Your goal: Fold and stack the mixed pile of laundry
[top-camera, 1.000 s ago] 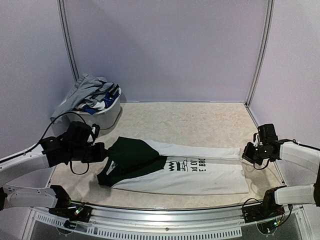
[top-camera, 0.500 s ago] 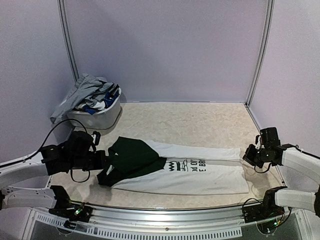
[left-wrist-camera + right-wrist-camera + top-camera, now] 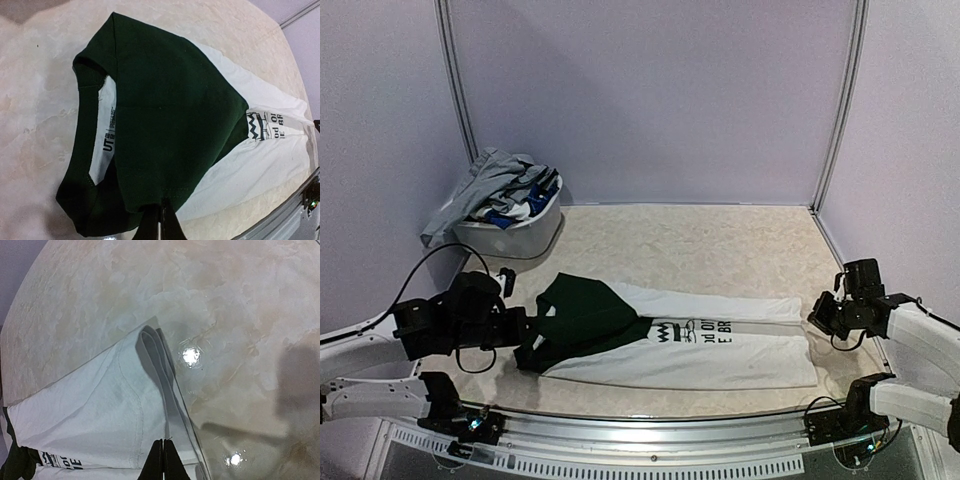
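Lying flat across the near half of the tabletop [image 3: 700, 245], the white T-shirt with dark green sleeves [image 3: 730, 355] runs from left to right, folded lengthwise into a long band. Its green sleeves and collar end are turned over the white body at the left. The black print [image 3: 695, 332] shows just right of the green, and the hem ends at the right.

The left arm's fingers [image 3: 523, 328] are raised over the collar end and are clenched together. In the left wrist view they [image 3: 156, 222] meet over the stitched edge of the green cloth, near the open collar with its white neck label [image 3: 109, 135]. Whether any cloth is pinched between them I cannot tell. The right arm's fingers [image 3: 815, 317] are at the hem end, likewise pressed shut. From the right wrist they [image 3: 159, 460] hang over the layered white hem beside bare, glossy tabletop, and a grip on the cloth cannot be made out there either.

At the back left corner, against the lilac wall [image 3: 650, 100], stands a white plastic basket [image 3: 525, 240], well apart from the shirt. It holds the rest of the laundry pile [image 3: 510, 195], with a grey T-shirt [image 3: 480, 180] draped over its left rim and blue plaid and white pieces heaped inside. A black cable [image 3: 428, 262] arches up over the left arm, between basket and shirt. A metal rail [image 3: 670, 432] borders the near edge, just beside the shirt's long side.
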You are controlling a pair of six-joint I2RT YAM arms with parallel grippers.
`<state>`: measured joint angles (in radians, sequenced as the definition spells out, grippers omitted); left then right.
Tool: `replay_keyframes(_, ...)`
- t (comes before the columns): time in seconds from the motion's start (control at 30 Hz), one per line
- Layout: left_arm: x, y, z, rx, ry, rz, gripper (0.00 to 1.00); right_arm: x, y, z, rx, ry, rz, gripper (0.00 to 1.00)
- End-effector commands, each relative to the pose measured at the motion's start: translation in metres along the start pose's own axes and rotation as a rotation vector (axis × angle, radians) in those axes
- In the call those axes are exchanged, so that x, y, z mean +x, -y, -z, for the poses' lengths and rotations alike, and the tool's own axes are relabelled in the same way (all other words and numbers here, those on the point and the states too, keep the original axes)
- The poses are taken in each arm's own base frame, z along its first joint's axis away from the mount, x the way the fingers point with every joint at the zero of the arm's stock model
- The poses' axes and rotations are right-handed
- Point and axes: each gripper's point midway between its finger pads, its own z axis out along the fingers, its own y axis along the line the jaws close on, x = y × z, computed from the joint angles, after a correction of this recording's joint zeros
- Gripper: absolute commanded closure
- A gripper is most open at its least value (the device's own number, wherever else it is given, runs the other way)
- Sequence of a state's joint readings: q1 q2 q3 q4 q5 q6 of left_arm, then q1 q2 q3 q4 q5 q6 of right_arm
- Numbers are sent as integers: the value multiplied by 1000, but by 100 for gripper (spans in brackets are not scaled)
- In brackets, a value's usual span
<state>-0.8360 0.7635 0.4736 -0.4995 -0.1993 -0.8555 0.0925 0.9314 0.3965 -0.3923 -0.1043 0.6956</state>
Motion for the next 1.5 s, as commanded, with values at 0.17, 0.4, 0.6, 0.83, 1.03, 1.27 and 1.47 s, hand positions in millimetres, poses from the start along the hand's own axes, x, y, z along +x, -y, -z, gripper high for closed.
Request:
replay_keyframes(0.17,18,-10,-2,-38,-30,-18,100,8,14,5,47,6,-18,92)
replay_keyframes(0.4,25,-8,-4,-37,-57,-26,65,9,15,8,45,13,-24,73)
replay_keyframes(0.6,12,-4,13,-50,-8,-54,20,-16,-17,23,-36,69,28,68)
replay_keyframes(0.83,2,-22,14,-207,3,-118,29,-36,-116,30,-221,55,282,56)
replay_keyframes(1.03,-3,-28,-7,-321,-20,-172,39,-17,-238,8,-402,-77,587,50)
replay_keyframes(1.27,-12,-33,-33,-300,-29,-121,47,54,-346,-65,-599,-377,842,50)
replay_keyframes(1.47,-18,-39,-43,-304,-22,-107,48,93,-410,-89,-784,-488,920,51)
